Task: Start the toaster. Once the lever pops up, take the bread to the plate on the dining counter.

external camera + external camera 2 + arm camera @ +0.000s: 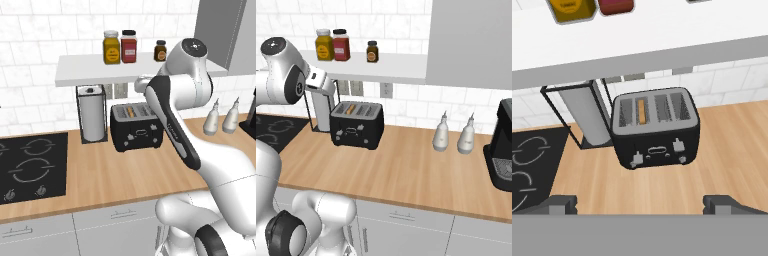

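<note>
White tiled wall and a light-wood worktop point(406, 170) frame the scene; we find the toaster point(656, 129) standing at the back of that worktop, under a white shelf point(100, 72). In the hand view it sits just above centre, front panel facing us. The bread point(642, 110) stands on edge in the second slot from the left, with its tan top edge showing at the slot mouth.

We judge the slice light, stiff once toasted but crumbly, so it should be pinched across its thin faces at the exposed top edge and lifted straight up. The toaster itself looks heavy and rigid; its two small white levers on the front, at 8 and 3 o'clock of the panel, are the places to press. Which lever serves the loaded slot we cannot confirm, though the left one lies nearer.

The gripper point(640, 202) hangs above and in front of the toaster, fingers spread fully apart and holding nothing.

Around the toaster: a paper towel roll in a wire holder point(93, 119) just beside it at 9 o'clock, a black cooktop point(31, 167) beyond that, jars point(120, 47) on the shelf at 12 o'clock, two white bottles point(454, 134) and a black coffee machine point(502, 150) well apart at 3 o'clock. The shelf overhang limits clearance for a vertical lift.
</note>
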